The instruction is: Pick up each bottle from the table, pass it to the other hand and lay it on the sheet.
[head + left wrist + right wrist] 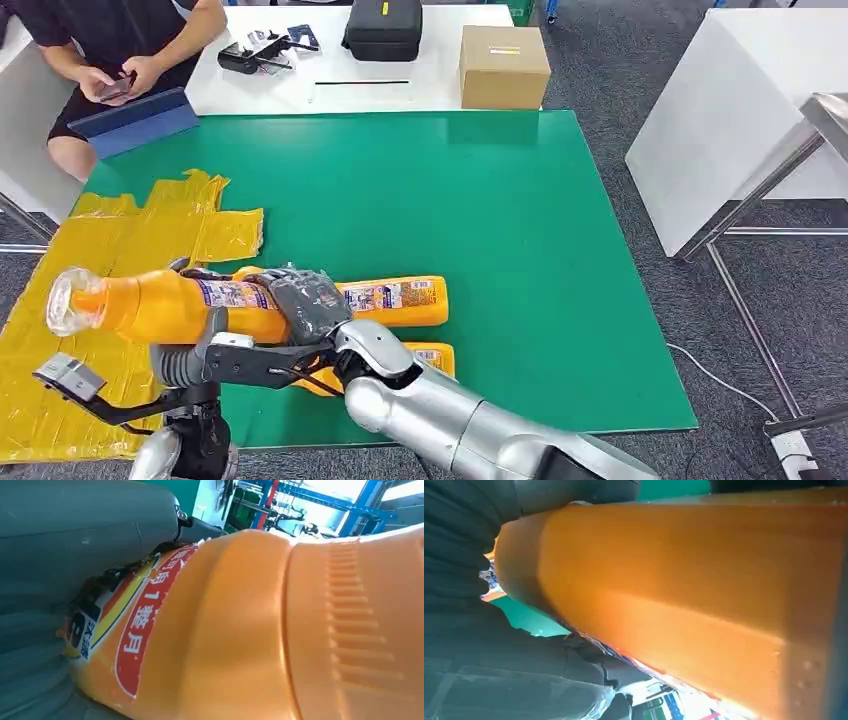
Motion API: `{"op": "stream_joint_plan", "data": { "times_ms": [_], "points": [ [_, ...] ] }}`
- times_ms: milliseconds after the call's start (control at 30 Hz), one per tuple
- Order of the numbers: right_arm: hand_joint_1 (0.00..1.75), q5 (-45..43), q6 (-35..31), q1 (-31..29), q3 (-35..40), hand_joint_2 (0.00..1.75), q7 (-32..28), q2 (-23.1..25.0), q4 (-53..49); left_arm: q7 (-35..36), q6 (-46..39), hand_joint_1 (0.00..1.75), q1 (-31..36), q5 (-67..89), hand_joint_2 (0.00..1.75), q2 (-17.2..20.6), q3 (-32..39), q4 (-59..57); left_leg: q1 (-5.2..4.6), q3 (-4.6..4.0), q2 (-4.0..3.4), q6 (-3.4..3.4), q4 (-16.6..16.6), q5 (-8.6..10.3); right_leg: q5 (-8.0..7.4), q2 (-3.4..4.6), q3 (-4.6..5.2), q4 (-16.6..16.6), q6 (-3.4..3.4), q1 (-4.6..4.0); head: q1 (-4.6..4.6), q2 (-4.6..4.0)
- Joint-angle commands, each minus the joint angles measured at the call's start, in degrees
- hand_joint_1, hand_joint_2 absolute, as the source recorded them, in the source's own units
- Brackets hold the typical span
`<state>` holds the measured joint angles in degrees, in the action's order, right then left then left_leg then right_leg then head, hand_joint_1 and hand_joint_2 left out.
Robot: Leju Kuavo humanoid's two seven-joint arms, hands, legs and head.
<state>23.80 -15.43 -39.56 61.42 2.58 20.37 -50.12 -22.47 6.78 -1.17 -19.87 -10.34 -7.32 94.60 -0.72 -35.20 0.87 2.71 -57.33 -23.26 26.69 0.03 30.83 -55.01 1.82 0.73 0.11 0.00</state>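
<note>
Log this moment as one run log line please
phase: handover | held bottle: gripped by left hand and right hand | two bottles on green mat | yellow sheet: no bottles seen

The head view is evenly and brightly lit from overhead, with soft, short shadows on the green table (560,250). Both wrist views are blurred at close range by the orange bottle (280,630), which carries a pale sheen; bright, washed-out light glares behind it.
</note>
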Motion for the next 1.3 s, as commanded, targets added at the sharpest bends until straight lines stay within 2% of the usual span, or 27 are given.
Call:
{"op": "stream_joint_plan", "data": {
  "times_ms": [33, 100, 133, 167, 233, 267, 467, 800, 933, 1100, 1233, 1300],
  "points": [
    [1.68, 1.33, 0.68, -0.37, 3.68, 1.75, -0.52, -0.37, 3.25, 0.05, 0.43, 1.75, 1.21, 0.07, 1.75, -0.67, 0.71, 1.94, 0.07, 0.29, -0.03, -0.25, -0.01, -0.10, 0.09, -0.05, -0.33, 0.05, -0.12, -0.07, 0.00, 0.00],
    [1.71, 1.85, 0.46, -0.30, 3.30, 1.75, -0.23, -0.37, 3.31, 0.26, 0.46, 1.75, 0.92, 0.29, 1.75, -1.18, 1.18, 2.59, 0.08, 0.27, 0.00, -0.24, -0.02, -0.09, 0.09, -0.08, -0.32, 0.05, -0.11, -0.08, 0.00, 0.00],
    [1.57, 2.16, 0.41, -0.30, 3.15, 1.75, -0.15, -0.37, 3.29, 0.41, 0.54, 1.75, 0.85, 0.48, 1.75, -1.39, 1.37, 2.84, 0.06, 0.20, 0.04, -0.19, 0.00, -0.05, 0.07, -0.11, -0.25, 0.05, -0.09, -0.05, -0.02, 0.00],
    [0.00, 3.61, -0.32, -0.55, 3.35, 1.75, -0.35, -0.37, 3.27, 0.51, 0.57, 1.75, 0.71, 0.66, 1.75, -1.54, 1.63, 3.20, 0.05, 0.13, 0.04, -0.15, 0.01, -0.03, 0.04, -0.09, -0.17, 0.05, -0.07, -0.05, 0.00, 0.00],
    [0.00, 3.55, 0.53, -0.63, 2.95, 1.75, -0.37, -0.37, 3.04, 0.57, 0.54, 1.75, 0.61, 0.84, 1.75, -1.60, 1.85, 3.41, 0.05, 0.10, 0.02, -0.13, 0.00, -0.02, 0.02, -0.06, -0.13, 0.05, -0.06, -0.05, 0.00, 0.00],
    [0.00, 3.16, 0.81, -0.50, 1.88, 0.00, -0.24, -0.37, 2.87, 0.44, -0.01, 1.75, 0.54, 1.71, 1.75, -1.74, 2.13, 3.52, 0.06, 0.19, 0.01, -0.19, -0.01, -0.06, 0.06, -0.07, -0.23, 0.03, -0.09, -0.05, 0.00, 0.00],
    [0.00, 3.90, 0.92, -0.89, 1.24, 0.00, -0.17, -0.37, 3.10, 0.44, 0.17, 1.75, 0.29, 1.72, 1.75, -1.72, 2.27, 3.76, 0.05, 0.13, 0.04, -0.15, 0.00, -0.03, 0.04, -0.09, -0.17, 0.03, -0.07, -0.04, -0.02, 0.00],
    [0.00, 15.53, 2.36, 2.41, -10.36, 0.00, -1.73, -0.37, 0.42, -0.14, 0.24, 1.75, 0.28, 2.59, 1.75, -1.38, 3.07, 3.56, 0.06, 0.13, 0.08, -0.16, -0.01, -0.02, 0.04, -0.13, -0.18, 0.04, -0.07, -0.05, 0.00, 0.00],
    [0.00, 20.80, 4.61, 6.86, -19.32, 0.00, -2.93, -4.24, -10.62, -0.56, -0.63, 1.75, -0.16, 3.99, 1.75, -1.50, 6.62, 4.28, 0.07, 0.13, 0.13, -0.17, -0.01, -0.02, 0.05, -0.18, -0.19, 0.04, -0.08, -0.06, 0.00, 0.00],
    [0.00, 23.36, 10.64, 12.23, -29.84, 0.00, -3.06, -11.17, -31.00, -1.07, -0.75, 1.75, -2.29, 10.19, 1.75, -3.53, 17.76, 7.53, 0.09, 0.10, 0.15, -0.17, -0.08, -0.06, 0.07, -0.20, -0.21, 0.03, -0.06, -0.08, 0.00, 0.00],
    [0.00, 24.01, 12.32, 13.21, -31.07, 0.00, -3.44, -10.80, -32.04, -0.77, 1.41, 1.75, -2.38, 10.49, 1.75, -4.36, 19.80, 7.70, 0.02, 0.05, 0.09, -0.11, 0.00, 0.00, 0.02, -0.12, -0.11, 0.05, -0.04, -0.02, 0.00, 0.00],
    [0.00, 24.68, 11.40, 13.95, -31.53, 0.00, -3.96, -11.19, -33.02, -1.81, -0.80, 1.75, -2.43, 14.27, 1.75, -5.34, 21.58, 8.24, 0.03, 0.06, 0.11, -0.13, -0.01, -0.01, 0.02, -0.15, -0.12, 0.04, -0.05, -0.03, 0.00, 0.00]
  ]
}}
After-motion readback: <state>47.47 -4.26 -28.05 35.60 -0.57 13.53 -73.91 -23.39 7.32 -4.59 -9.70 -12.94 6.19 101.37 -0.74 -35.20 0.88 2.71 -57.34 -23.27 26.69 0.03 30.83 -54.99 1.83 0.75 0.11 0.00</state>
